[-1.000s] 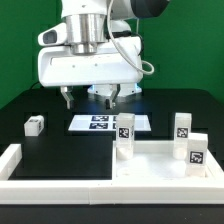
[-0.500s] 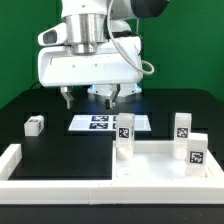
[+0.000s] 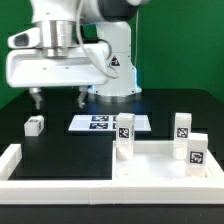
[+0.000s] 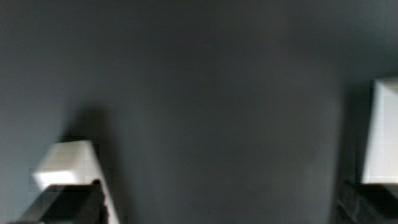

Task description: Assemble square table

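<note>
The white square slab (image 3: 155,160) lies at the front on the exterior view's right, with three tagged white legs standing upright on it (image 3: 125,133) (image 3: 183,127) (image 3: 196,150). A fourth leg (image 3: 35,125) lies loose on the black table at the exterior view's left. My gripper (image 3: 60,98) hangs above the table, a little behind and above that loose leg, jaws wide apart and empty. In the wrist view the gripper (image 4: 217,212) shows only dark table between its fingertips, and a white block (image 4: 68,163), probably the loose leg, lies beside one finger.
The marker board (image 3: 105,123) lies flat at the table's middle, behind the slab; a white edge in the wrist view (image 4: 384,130) may be it. The low white border wall (image 3: 60,185) runs along the front and the left side.
The arm has swung to the exterior view's left, from over the marker board to over the loose leg's area. The jaws stay open. Slab and legs have not moved.
</note>
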Robot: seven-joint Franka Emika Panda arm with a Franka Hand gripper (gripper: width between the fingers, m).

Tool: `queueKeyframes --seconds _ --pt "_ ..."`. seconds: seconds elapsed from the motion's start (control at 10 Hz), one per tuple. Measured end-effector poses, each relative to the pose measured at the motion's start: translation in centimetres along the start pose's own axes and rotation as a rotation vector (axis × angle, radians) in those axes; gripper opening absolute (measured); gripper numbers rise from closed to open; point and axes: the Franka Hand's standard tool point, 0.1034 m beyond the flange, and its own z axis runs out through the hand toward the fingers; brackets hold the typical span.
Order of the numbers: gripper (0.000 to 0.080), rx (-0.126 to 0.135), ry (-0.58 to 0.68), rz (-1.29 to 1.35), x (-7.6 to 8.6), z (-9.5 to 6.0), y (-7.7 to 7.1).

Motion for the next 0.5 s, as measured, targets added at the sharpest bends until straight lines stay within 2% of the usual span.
queueKeyframes --seconds 0.1,0.2,0.3,0.4,0.5 --pt "0.0648 0.003 -0.014 -0.104 -1.3 0.1 2.1" --pt "0.0648 -0.012 -0.030 -0.178 -3.0 0.6 4.3" --pt "0.0648 -0.045 -0.044 -0.218 -4.3 1.5 6.3" --pt "0.0648 -0.065 -0.056 -0.256 -5.1 2.0 7.8" --pt "0.0648 -0.060 -0.061 -0.224 -4.9 2.1 7.4"
